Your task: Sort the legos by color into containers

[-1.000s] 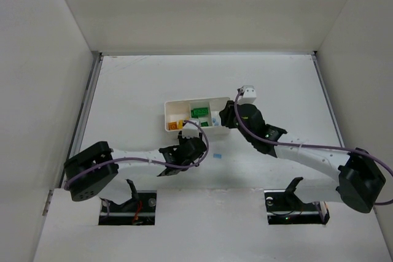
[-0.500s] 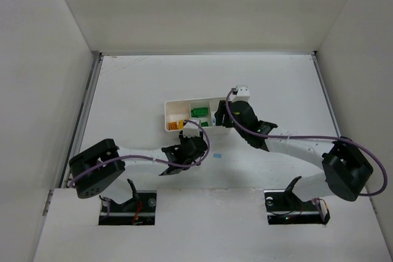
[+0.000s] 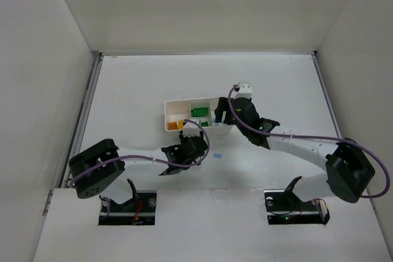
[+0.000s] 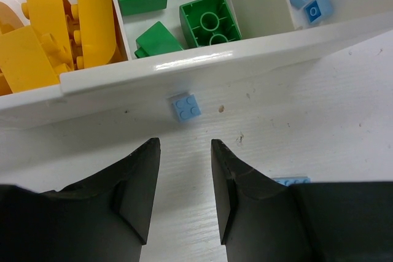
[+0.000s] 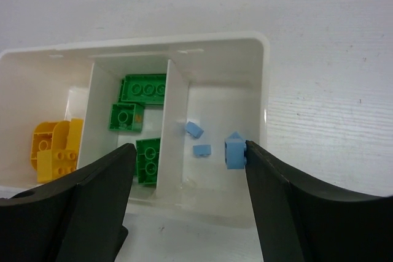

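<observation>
The white tray point(image 3: 167, 107) holds yellow-orange bricks point(image 4: 55, 35) in its left compartment, green bricks point(image 4: 209, 23) in the middle one and light blue bricks point(image 4: 310, 1) in the right one. My left gripper point(image 4: 182, 151) is open and empty, low over the table just in front of the tray point(image 4: 245, 59). One light blue brick point(image 4: 186, 107) lies against the tray's front wall ahead of it. Another point(image 4: 288, 181) lies beside its right finger. My right gripper point(image 5: 190, 148) is open over the right compartment. A light blue brick point(image 5: 235, 151) clings to its right fingertip. Two blue bricks point(image 5: 201, 150) lie below.
In the top view the left gripper point(image 3: 186, 141) is just near of the tray and the right gripper point(image 3: 221, 115) is over its right end. A loose light blue brick point(image 3: 216, 156) lies on the table to the right of the left gripper. White walls enclose the table.
My right gripper has shifted a little left over the tray's right end and the right arm has swung. The left arm has barely moved.
</observation>
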{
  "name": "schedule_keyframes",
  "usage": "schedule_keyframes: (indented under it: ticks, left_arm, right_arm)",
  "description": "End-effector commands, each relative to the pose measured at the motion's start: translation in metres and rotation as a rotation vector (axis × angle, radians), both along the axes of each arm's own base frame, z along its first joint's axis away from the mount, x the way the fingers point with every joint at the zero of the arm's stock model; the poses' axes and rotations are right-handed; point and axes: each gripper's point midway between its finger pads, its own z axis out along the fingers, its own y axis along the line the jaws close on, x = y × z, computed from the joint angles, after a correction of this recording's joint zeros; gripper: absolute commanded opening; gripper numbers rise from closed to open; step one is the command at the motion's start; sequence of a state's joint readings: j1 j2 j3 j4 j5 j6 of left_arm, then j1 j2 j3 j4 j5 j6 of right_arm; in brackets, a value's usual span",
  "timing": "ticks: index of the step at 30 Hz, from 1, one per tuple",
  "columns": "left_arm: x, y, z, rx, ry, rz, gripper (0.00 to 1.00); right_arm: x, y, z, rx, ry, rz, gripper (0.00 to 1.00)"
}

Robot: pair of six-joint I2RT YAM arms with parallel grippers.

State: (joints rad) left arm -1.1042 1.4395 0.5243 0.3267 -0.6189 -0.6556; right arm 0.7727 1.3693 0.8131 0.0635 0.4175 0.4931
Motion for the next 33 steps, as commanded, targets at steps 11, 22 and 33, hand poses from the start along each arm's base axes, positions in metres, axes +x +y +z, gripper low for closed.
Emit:
schedule_keyframes:
  ticks: [11, 22, 33]
  left_arm:
    - [0.007, 0.006, 0.038, -0.120, -0.074, 0.037, 0.36]
    - [0.008, 0.012, 0.034, -0.125, -0.064, 0.046, 0.36]
    - [0.012, 0.016, 0.032, -0.111, -0.067, 0.054, 0.36]
  right_arm:
    - [0.007, 0.018, 0.018, 0.066, -0.027, 0.019, 0.93]
    - [0.010, 0.001, -0.014, 0.072, 0.058, 0.013, 0.94]
    - [0.005, 0.014, 0.008, 0.135, -0.003, 0.066, 0.96]
